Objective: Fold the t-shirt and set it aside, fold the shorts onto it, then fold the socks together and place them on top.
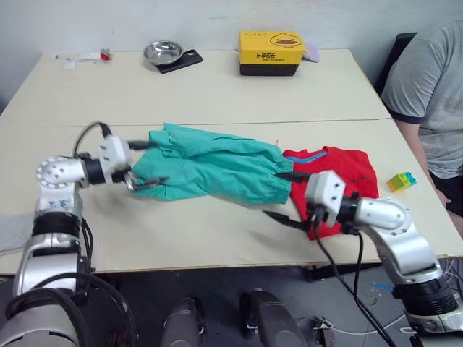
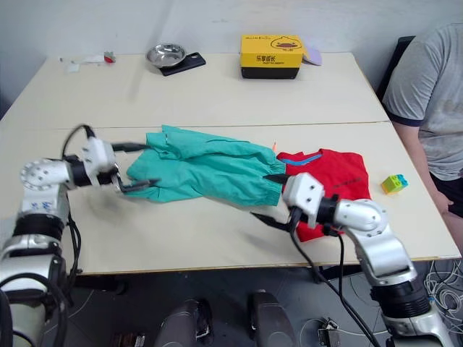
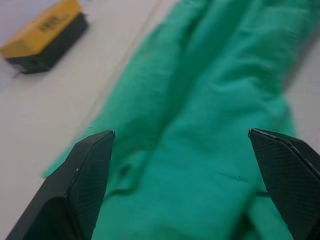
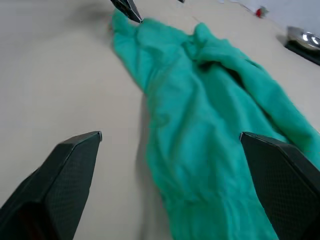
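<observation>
The teal-green shorts [image 1: 210, 170] lie stretched across the middle of the table, waistband end toward the right. My left gripper [image 1: 145, 164] is open at their left end, both fingers above the cloth; in its wrist view the shorts [image 3: 200, 125] lie between the spread fingers. My right gripper [image 1: 286, 196] is open at the waistband end, just over the table. The red t-shirt [image 1: 340, 173] lies folded to the right, partly under the shorts' end and behind my right gripper. A light grey strip [image 1: 11, 237] at the table's left edge may be the socks.
A yellow box [image 1: 270, 52] and a metal bowl [image 1: 163, 52] on a black pad stand at the far side. A small toy block [image 1: 401, 181] lies right of the t-shirt. A person in a grey shirt [image 1: 427, 87] sits at the table's right edge.
</observation>
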